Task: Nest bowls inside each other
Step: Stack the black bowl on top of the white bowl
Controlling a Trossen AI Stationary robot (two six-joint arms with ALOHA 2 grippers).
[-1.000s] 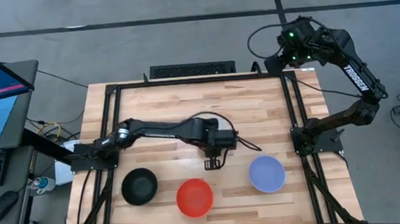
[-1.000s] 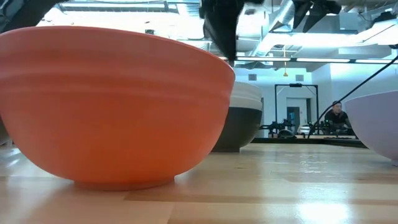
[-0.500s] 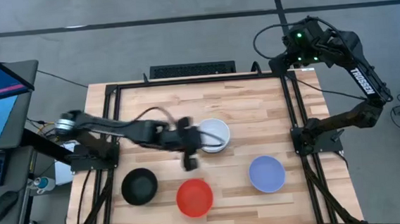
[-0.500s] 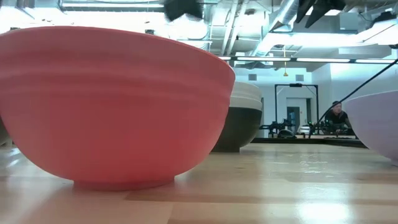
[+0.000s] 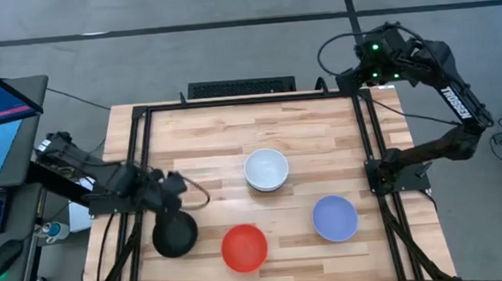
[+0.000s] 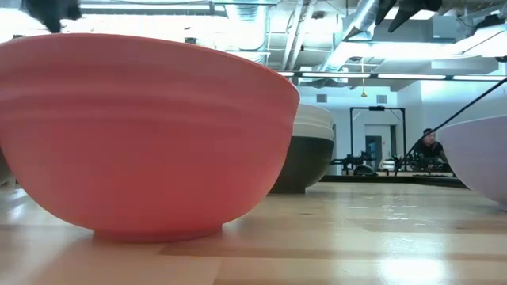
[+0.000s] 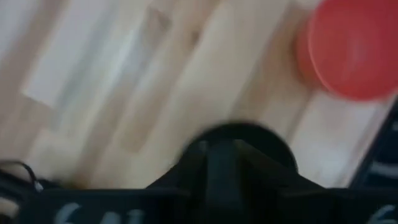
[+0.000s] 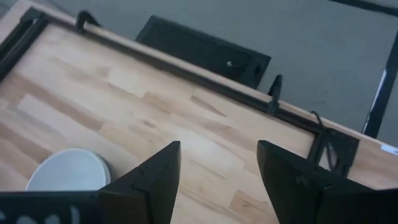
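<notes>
Four bowl spots on the table, left claw over the black one

Nearest the front edge sit the red bowl (image 5: 243,247), black bowl (image 5: 175,233) and lavender bowl (image 5: 334,218); farther back a white bowl (image 5: 265,170) is nested in a dark one. They look rigid, light and slick, so a rim pinch seems safest. The left gripper (image 5: 173,188) hovers by the black bowl, its opening unclear; the right gripper (image 8: 217,168) waits open and empty beyond the far corner.

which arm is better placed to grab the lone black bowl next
Left. The left gripper sits just above the black bowl at the table's left side. The right gripper, open, is parked past the far right corner, with the white stack and the whole table between it and that bowl.
</notes>
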